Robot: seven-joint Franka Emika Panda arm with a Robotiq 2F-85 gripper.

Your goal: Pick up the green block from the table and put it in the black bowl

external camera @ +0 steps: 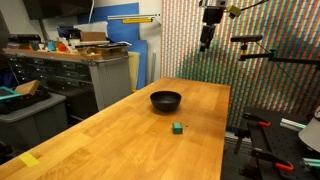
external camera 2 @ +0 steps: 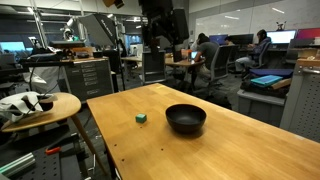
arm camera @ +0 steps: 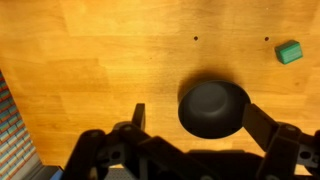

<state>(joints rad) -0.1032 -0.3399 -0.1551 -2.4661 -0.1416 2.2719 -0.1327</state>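
The jaws hang high up over the counter (external camera: 120, 140) and hold nothing. In the wrist view they stand wide apart, one on each side of the picture. The robot arm (external camera 2: 162, 28) is up near the back edge of the counter.

The green block (external camera: 178, 128) sits on the bare wood, just beside the black bowl (external camera: 166, 100) but not touching it. In the wrist view the bowl (arm camera: 213, 107) is right under the jaws and the block (arm camera: 289, 52) is off near the corner. So the jaws are over the wrong thing and I think they must move sideways first.

What could go wrong? The block is very small, so the jaws could miss it or push it away. The bowl is close, so one jaw could bump it on the way down. A block let go from too high could bounce out.

Nothing sits between the jaws and the block. A bit of yellow tape (external camera: 30, 160) lies far off on the counter. A grey workbench (external camera: 60, 75) and a round stool (external camera 2: 40, 105) stand beside the counter, out of the way
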